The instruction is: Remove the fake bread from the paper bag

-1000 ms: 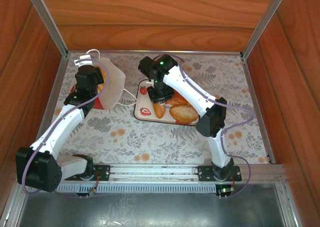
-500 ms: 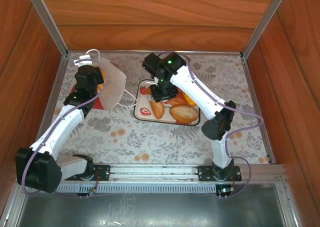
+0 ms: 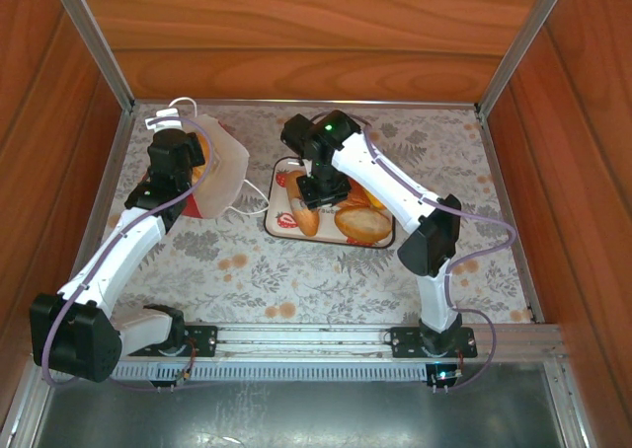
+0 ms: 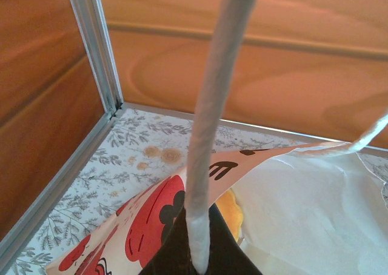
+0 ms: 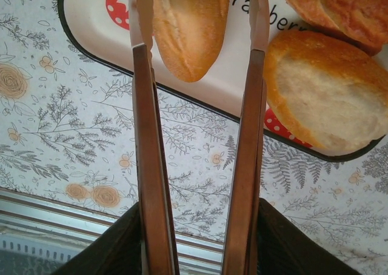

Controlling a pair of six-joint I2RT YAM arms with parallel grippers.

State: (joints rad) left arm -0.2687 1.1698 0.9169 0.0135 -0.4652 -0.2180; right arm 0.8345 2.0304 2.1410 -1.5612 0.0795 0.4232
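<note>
A long golden-brown toy loaf lies on the strawberry-print tray. Its long axis runs roughly 12 to 6 o'clock from overhead, and in the right wrist view its rounded tip aims at 6 o'clock. The crust is smooth, with a paler scored streak. The right gripper straddles the loaf with jaws parted, a gap showing beside one finger. At about the loaf's 4 o'clock rests an oval loaf, pale on top with a golden rim. At the tray's 9 o'clock the white, red-banded paper bag sits tipped on the floral tablecloth. The left gripper is clamped on its cord handle, and an orange pastry shows inside the bag.
</note>
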